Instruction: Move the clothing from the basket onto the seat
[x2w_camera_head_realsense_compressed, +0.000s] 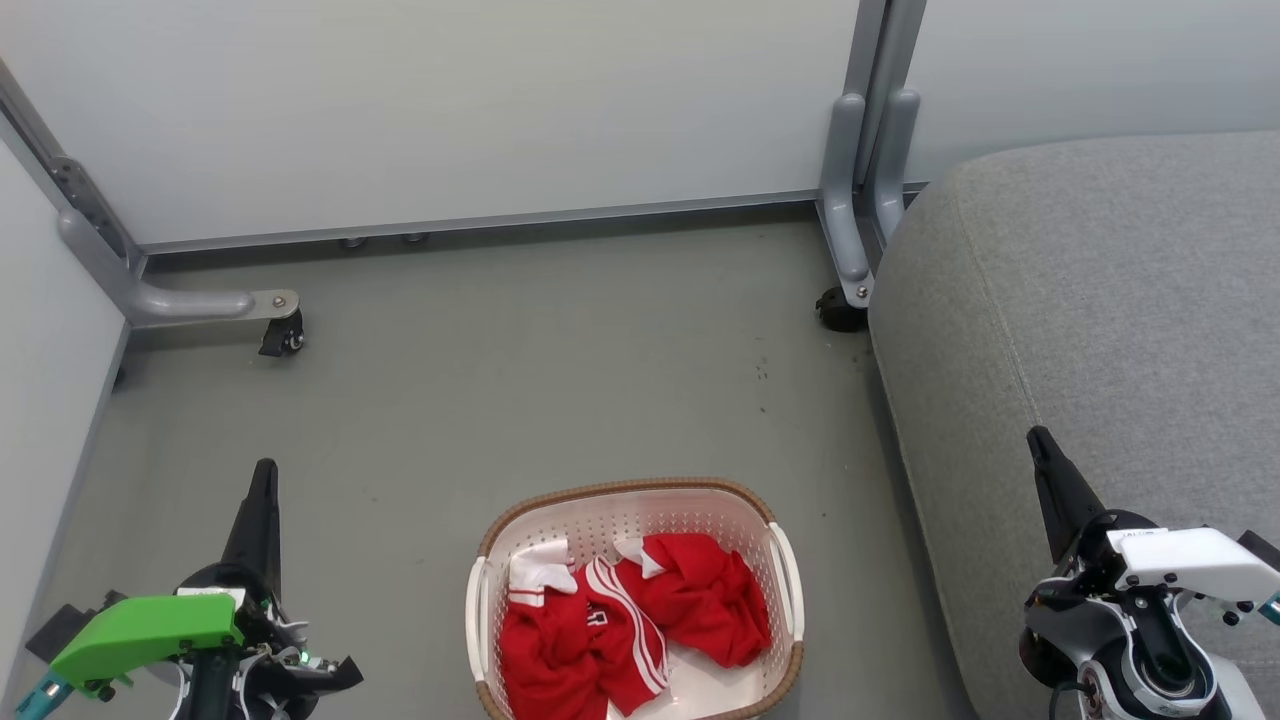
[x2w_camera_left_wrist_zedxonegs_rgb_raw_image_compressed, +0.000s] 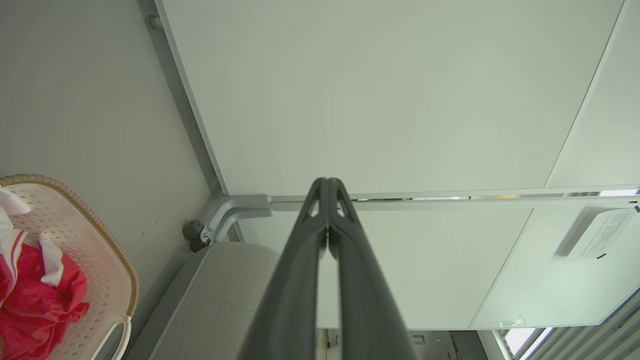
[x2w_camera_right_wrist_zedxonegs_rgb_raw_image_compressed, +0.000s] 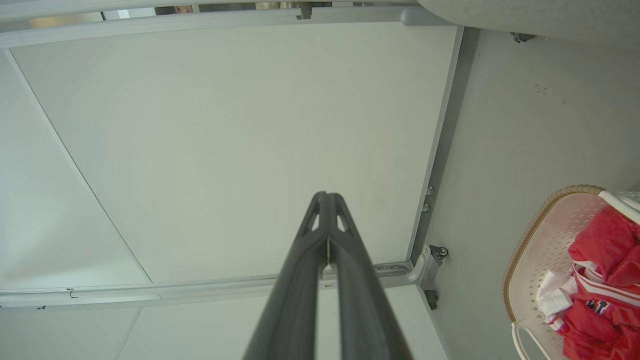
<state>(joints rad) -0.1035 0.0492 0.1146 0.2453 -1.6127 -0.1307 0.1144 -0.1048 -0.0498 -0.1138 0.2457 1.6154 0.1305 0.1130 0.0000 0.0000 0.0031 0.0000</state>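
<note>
On the floor (x2w_camera_head_realsense_compressed: 500, 380), the basket (x2w_camera_head_realsense_compressed: 640, 512) held red clothing (x2w_camera_head_realsense_compressed: 640, 612) beside the seat (x2w_camera_head_realsense_compressed: 1100, 300); left tool (x2w_camera_head_realsense_compressed: 264, 478) and right tool (x2w_camera_head_realsense_compressed: 1042, 445) pressed together, empty.

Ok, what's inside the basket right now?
Red clothing with white stripes and trim lies crumpled in the basket, covering most of its bottom. Anything underneath the fabric is hidden.

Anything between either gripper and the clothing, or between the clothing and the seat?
Nothing visible. The clothing lies uncovered in the open basket. Bare floor separates it from the left gripper, and the right gripper shows in front of the seat. Only the basket's wall and a floor strip lie between clothing and seat.
</note>
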